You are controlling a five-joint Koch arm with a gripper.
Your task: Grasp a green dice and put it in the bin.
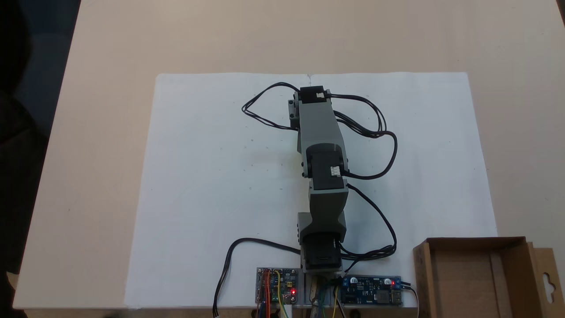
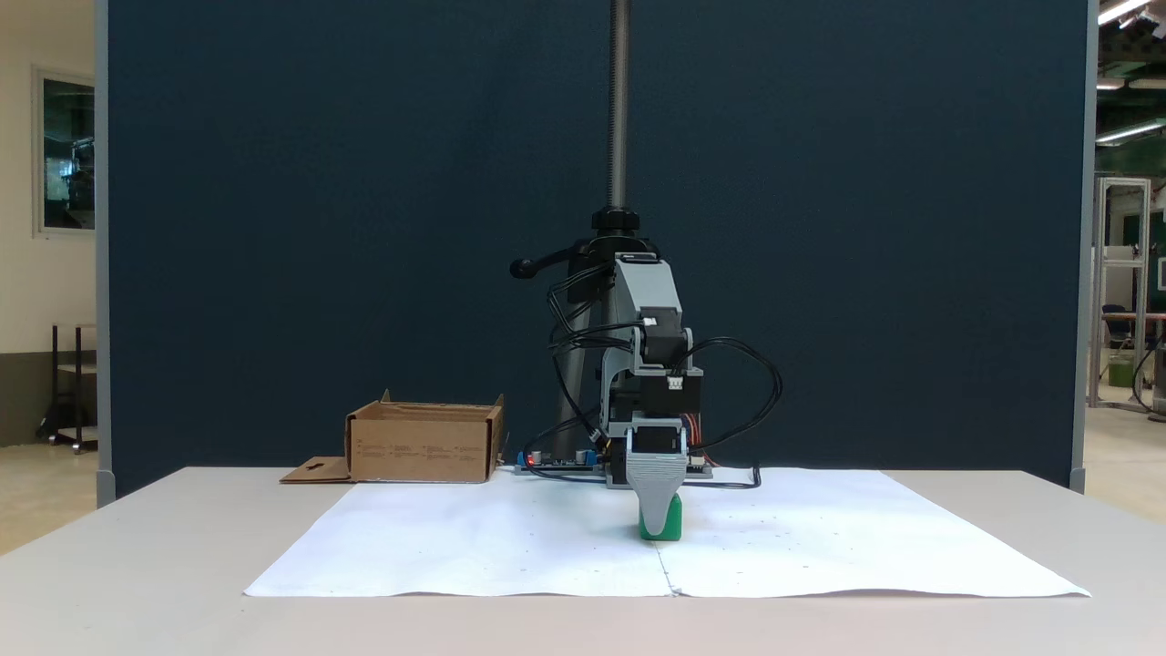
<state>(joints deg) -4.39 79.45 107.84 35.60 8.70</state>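
The green dice (image 2: 673,526) rests on the white paper, near the middle of the sheet. My gripper (image 2: 661,516) points straight down onto it, and one grey finger (image 2: 657,487) stands in front of the dice and covers part of its front face. The other jaw lies behind it, so whether the jaws are closed on the dice cannot be made out. Seen from above, the outstretched arm (image 1: 318,132) covers both the gripper and the dice. The bin (image 1: 422,274), a brown cardboard box with a hang-hole flap, sits empty beside the arm's base (image 2: 424,446).
A large white paper sheet (image 1: 212,185) covers the tan table. Two circuit boards (image 1: 277,286) with lit red LEDs and looping black cables (image 1: 379,132) lie around the arm's base. A metal pole (image 2: 619,109) and a dark blue partition stand behind.
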